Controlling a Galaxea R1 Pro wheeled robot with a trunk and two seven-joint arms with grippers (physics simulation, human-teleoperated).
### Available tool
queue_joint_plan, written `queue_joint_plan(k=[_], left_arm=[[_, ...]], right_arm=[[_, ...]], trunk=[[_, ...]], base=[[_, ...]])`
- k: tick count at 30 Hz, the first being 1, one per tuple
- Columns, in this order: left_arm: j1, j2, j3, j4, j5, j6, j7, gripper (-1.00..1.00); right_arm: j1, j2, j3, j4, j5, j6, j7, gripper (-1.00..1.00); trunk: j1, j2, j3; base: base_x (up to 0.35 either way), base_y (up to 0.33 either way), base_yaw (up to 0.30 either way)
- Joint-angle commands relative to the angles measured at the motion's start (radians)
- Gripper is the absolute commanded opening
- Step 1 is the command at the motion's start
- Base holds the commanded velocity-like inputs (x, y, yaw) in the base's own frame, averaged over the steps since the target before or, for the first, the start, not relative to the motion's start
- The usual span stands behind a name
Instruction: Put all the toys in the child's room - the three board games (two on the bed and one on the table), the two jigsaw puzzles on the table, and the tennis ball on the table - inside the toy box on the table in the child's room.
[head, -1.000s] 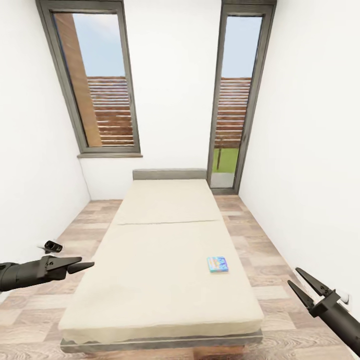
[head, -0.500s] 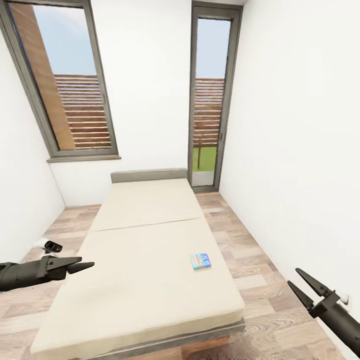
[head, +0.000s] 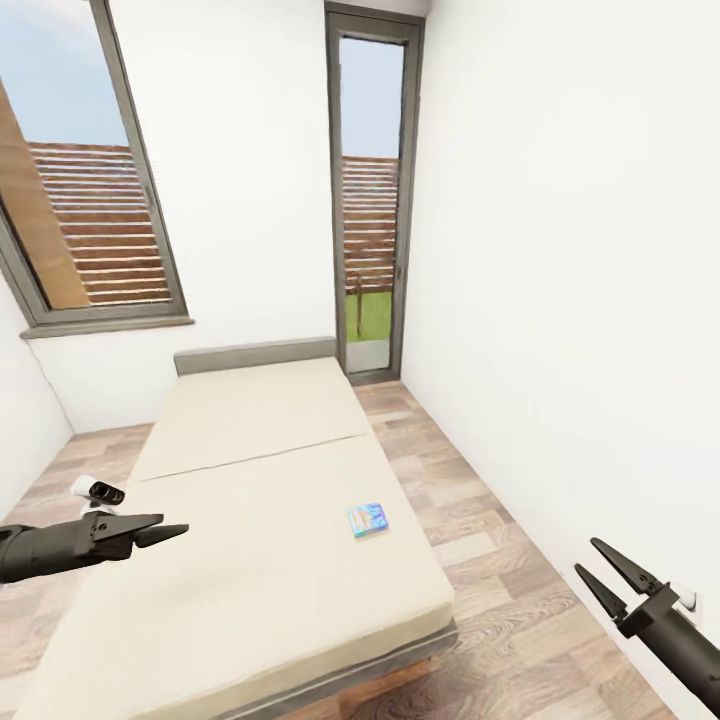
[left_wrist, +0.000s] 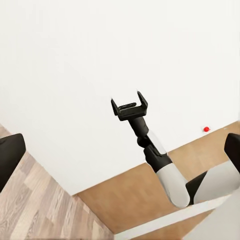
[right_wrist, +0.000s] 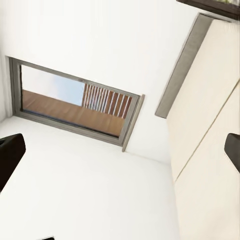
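A small blue-and-orange board game (head: 368, 520) lies flat on the beige mattress of the bed (head: 250, 450), near its right edge. The grey headboard (head: 255, 355) stands against the far wall. My left gripper (head: 172, 524) hovers open over the bed's left side, well left of the game, and its dark fingertips (left_wrist: 10, 160) stand wide apart. My right gripper (head: 586, 555) is open over the floor to the right of the bed, nothing between its fingers. It also appears from across as the right gripper (left_wrist: 129, 106). The bed (right_wrist: 210, 125) lies ahead of the right wrist.
White walls close in the child's room. A wide window (head: 90, 220) and a tall narrow window (head: 368, 200) are in the far wall. A strip of wood-plank floor (head: 480, 540) runs between the bed and the right wall (head: 580, 300).
The whole head view has swung to the right, so bed, game and windows sit further left in the picture. Both grippers hold the same pose, open.
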Motion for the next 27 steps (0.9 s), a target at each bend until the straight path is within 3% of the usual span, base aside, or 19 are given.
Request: queue_joint_plan(k=[1, 20, 27], left_arm=[[-0.001, 0.000, -0.001, 0.000, 0.000, 0.011, -0.003, 1.00], [-0.001, 0.000, -0.001, 0.000, 0.000, 0.011, -0.003, 1.00], [-0.001, 0.000, -0.001, 0.000, 0.000, 0.010, -0.003, 1.00]], right_arm=[[0.000, 0.000, -0.001, 0.000, -0.002, 0.005, 0.001, 1.00], [0.000, 0.000, 0.007, -0.006, 0.000, -0.024, -0.002, 1.00], [0.000, 0.001, 0.010, -0.009, -0.004, -0.022, -0.095, 1.00]], trunk=[[0.001, -0.002, -0.002], [0.001, -0.002, -0.002], [0.001, -0.002, -0.002]], base=[[0.000, 0.000, -0.277], [0.020, 0.017, -0.247], [0.001, 0.003, 0.002]])
